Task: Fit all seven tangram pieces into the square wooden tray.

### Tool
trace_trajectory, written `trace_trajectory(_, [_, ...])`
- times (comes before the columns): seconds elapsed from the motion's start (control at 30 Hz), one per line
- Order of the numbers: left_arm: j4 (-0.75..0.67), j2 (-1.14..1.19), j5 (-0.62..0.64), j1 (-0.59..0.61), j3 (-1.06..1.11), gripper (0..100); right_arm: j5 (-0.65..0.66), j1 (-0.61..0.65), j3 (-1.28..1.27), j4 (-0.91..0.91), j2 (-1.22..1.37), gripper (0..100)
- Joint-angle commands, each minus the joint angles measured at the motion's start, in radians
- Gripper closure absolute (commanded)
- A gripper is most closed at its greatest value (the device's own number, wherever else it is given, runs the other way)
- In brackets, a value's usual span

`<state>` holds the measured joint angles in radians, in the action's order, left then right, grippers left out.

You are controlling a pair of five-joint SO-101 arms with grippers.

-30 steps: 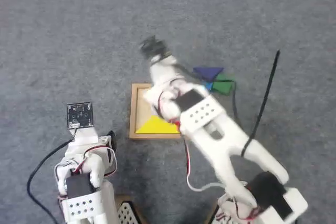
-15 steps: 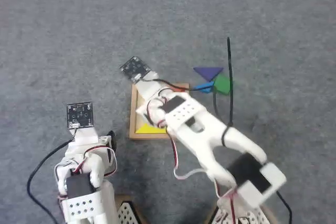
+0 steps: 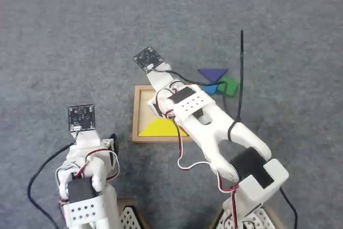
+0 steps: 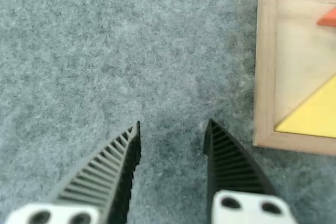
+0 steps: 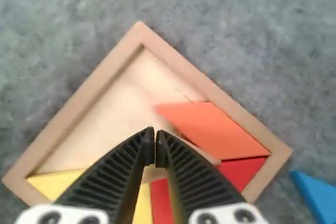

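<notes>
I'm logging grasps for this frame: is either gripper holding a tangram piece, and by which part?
Nothing is held. The right gripper is shut on nothing above the tray; the left gripper is open over the carpet.

The tray [image 3: 136,116] lies in the middle of the surface [image 3: 64,41]. In it, a large triangle [image 3: 155,128] sits at the front, a parallelogram [image 5: 212,129] farther back. Loose pieces [image 3: 213,73] lie near its back right corner. The right gripper [image 5: 155,130] hangs over the tray, the left gripper [image 4: 174,124] left of it.

Wooden tray [image 5: 73,109] holds yellow [image 5: 50,184], red [image 5: 239,171], orange [image 5: 215,129] pieces; blue [image 3: 210,88], green [image 3: 229,86], purple [image 3: 213,73] pieces lie outside.
</notes>
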<state>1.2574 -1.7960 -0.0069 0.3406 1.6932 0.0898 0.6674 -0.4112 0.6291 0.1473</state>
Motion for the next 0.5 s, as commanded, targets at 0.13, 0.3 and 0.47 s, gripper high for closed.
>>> trace_trajectory(0.13, [0.003, -0.02, -0.005, -0.003, -0.01, 81, 0.009, -0.051, -0.008, 0.042, -0.2, 99.2])
trace_trajectory(0.3, [0.003, -0.02, -0.005, -0.003, -0.01, 81, 0.011, -0.056, -0.176, 0.041, -0.346, 99.2])
trace_trajectory(0.47, [0.003, -0.02, -0.005, -0.003, -0.01, 81, 0.011, -0.058, -0.215, 0.041, -0.3, 99.2])
